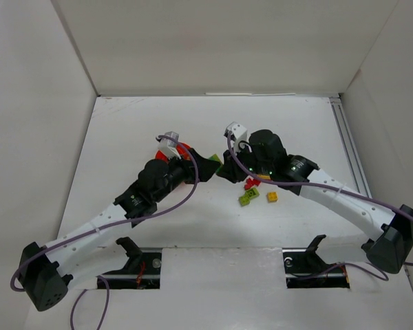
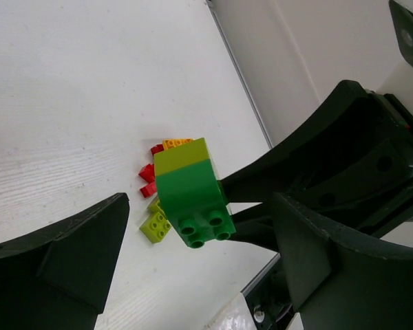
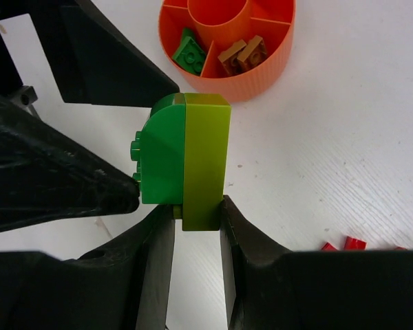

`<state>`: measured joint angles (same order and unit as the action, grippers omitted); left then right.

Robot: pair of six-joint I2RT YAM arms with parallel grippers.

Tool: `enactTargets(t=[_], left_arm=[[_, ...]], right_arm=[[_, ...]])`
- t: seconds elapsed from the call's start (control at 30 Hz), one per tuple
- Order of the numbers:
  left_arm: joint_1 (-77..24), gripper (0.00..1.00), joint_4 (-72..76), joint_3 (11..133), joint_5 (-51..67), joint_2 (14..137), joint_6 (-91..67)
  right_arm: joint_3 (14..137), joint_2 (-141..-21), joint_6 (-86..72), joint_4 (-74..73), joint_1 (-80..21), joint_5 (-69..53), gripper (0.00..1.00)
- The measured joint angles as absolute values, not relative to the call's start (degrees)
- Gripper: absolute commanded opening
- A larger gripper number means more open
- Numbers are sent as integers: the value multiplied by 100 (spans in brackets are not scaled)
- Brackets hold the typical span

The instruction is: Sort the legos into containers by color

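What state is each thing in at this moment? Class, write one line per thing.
Right gripper: shut on lime brick.
Lime brick: held, joined to green brick.
Green brick: stuck to lime brick, raised.
Left gripper: open, fingers either side of the pair.
Bowl: upright, green piece and brown pieces in separate compartments.
Loose bricks: lying on table.

A green brick [image 3: 162,155] sits against a lime brick [image 3: 205,161], the orange bowl [image 3: 265,74] farther off holds a dark green piece [image 3: 189,51] and two brown pieces [image 3: 242,53] — and red bricks [image 3: 354,243] lie on the white table [image 3: 344,137].
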<state>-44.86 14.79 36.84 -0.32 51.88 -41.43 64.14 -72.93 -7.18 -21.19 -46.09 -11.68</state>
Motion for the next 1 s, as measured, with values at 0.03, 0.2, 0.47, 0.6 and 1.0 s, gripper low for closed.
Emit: enactTargets(t=[0.03, 0.2, 0.47, 0.6, 1.0], left_arm=[[-4488, 79, 1483, 3684, -82, 5183, -4145], [-4488, 74, 1514, 3684, -193, 5201, -4222], [-4488, 59, 1573, 3684, -198, 5280, -4261], [-4488, 53, 1638, 3684, -178, 5349, -4276], [-4456, 38, 1977, 3686, -130, 5621, -4331]], right_arm=[[6414, -7269, -735, -2108, -4609, -1205, 2], [6414, -7253, -779, -2071, -4609, -1302, 2], [6423, -7253, -888, -2029, -4619, -1131, 2], [6563, -7258, -998, -2051, -4622, -873, 2], [6742, -7422, -1035, -2161, -4716, -591, 2]])
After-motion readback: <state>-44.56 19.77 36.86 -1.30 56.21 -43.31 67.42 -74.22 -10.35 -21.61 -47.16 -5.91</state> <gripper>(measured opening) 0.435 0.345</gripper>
